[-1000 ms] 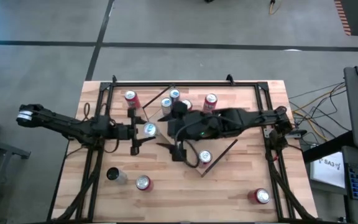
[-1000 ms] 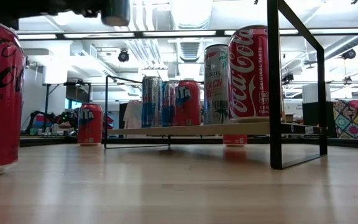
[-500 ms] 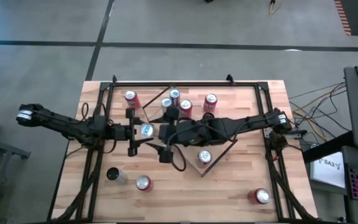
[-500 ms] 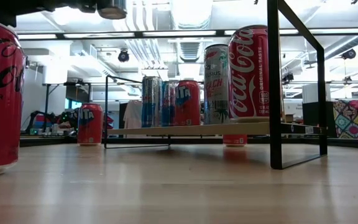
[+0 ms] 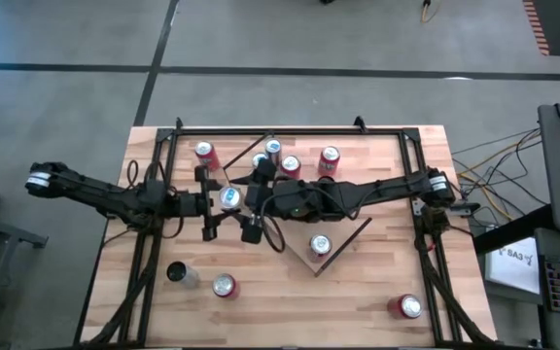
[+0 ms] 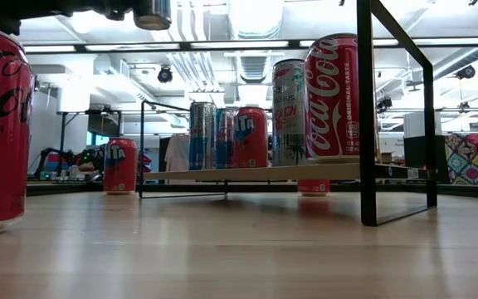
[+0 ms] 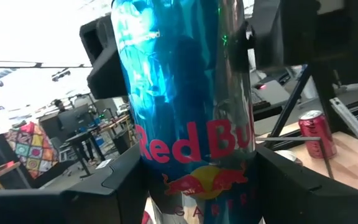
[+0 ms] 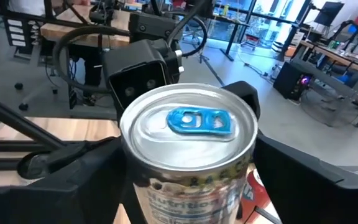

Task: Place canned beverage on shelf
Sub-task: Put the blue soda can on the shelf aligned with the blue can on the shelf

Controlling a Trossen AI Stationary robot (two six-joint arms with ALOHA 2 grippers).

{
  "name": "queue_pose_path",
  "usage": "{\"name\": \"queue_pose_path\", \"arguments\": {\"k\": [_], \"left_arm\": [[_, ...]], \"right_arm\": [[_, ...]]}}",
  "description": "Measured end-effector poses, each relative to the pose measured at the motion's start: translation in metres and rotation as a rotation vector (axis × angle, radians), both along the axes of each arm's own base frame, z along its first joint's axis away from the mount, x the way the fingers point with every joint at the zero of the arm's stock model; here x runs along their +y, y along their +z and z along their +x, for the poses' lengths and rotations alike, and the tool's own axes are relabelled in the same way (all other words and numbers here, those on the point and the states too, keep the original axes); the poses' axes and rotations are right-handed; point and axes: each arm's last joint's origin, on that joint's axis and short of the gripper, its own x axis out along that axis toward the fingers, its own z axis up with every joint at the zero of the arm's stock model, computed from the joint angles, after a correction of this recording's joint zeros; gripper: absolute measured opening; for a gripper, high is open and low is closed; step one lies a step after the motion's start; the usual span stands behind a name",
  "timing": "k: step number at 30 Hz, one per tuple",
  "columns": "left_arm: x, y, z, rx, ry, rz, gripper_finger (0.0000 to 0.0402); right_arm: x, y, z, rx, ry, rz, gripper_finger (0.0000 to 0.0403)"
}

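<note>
- Left tool [image 7: 197,186] is clamped on a tall, shiny blue Red Bull can [image 7: 185,93]. There's a dark finger [image 7: 126,180] snug against each side, and the can is upright.
- From above, that can [image 5: 229,199] sits over the left-middle of the light-wood plank bench [image 5: 377,292], just off the left corner of the shelf.
- In the level view only the can's bottom end [image 6: 152,12] pokes in at the top edge, so it's hanging well clear of the bench.
- Right tool [image 8: 188,180] has reached across from the right side to the same can. Its wrist camera looks at a slant on the silver lid with the blue pull tab [image 8: 199,121].
- Honestly can't tell whether the right tool is gripping the can or just parked around it.
- The shelf [image 5: 343,238] is a flat light-wood board with a thin dark rim. It's turned cornerwise mid-bench and raised a little off it [image 6: 264,173].
- Already standing on the shelf:
  - a slim blue-and-silver can [image 6: 199,137]
  - a red can [image 6: 251,137]
  - a tall silvery can [image 6: 289,112]
  - a red Coca-Cola can [image 6: 334,95]
- Loose on the bench:
  - a red can near the back-left [image 5: 202,151]
  - another red one at the front-left [image 5: 224,285]
  - a dark can just beside that one [image 5: 178,274]
  - a red can by the front-right corner [image 5: 406,306]
</note>
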Motion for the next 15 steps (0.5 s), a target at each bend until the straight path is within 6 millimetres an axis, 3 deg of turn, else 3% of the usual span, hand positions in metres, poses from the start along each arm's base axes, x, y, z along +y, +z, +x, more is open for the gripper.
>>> {"name": "queue_pose_path", "arguments": {"k": [3,8,15], "left_arm": [[0.0004,0.0,0.0,0.0,0.01,-0.012,0.0224],[0.0005,0.0,0.0002,-0.001,0.013,-0.02,0.0272],[0.0011,-0.001,-0.0003,0.018,0.03,-0.031,0.0288]], "right_arm": [[-0.003,-0.002,0.0009,-0.003,-0.007,0.005,0.0284],[-0.0055,-0.0016,0.0012,-0.011,-0.015,0.034,0.0215],[-0.0064,-0.0019,0.0012,-0.017,-0.039,0.067,0.0208]]}}
